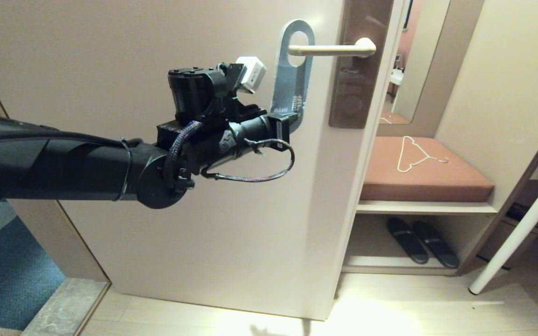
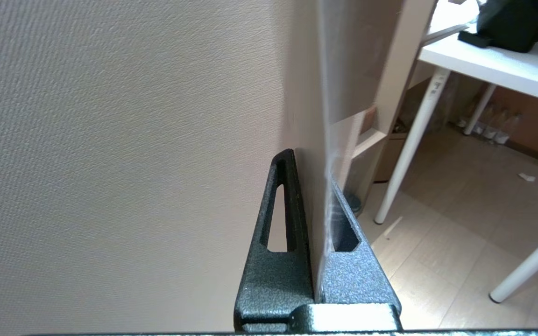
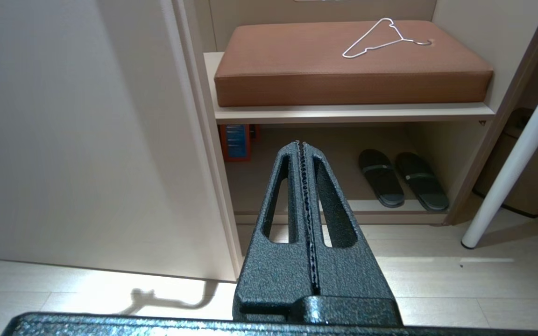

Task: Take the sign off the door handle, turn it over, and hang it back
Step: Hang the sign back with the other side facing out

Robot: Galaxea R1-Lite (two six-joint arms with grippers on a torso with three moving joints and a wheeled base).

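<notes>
The sign point(image 1: 292, 79) shows its blue-grey face with the word "PLEASE" near the bottom. It hangs tilted against the door, its oval hole around the free tip of the door handle point(image 1: 329, 48), a pale lever on a brown backplate point(image 1: 357, 70). My left gripper point(image 1: 292, 122) is shut on the sign's lower end. In the left wrist view the sign point(image 2: 315, 205) runs edge-on between the fingers of that gripper point(image 2: 313, 172). My right gripper point(image 3: 302, 145) is shut on nothing, low down and pointing at the shoe shelf; the head view does not show it.
The beige door point(image 1: 157, 233) fills the left and middle. To its right is a bench with a brown cushion point(image 1: 437, 182), a white wire hanger point(image 1: 414, 154) on it and black slippers point(image 1: 421, 240) beneath. A white table leg point(image 1: 516, 233) slants at far right.
</notes>
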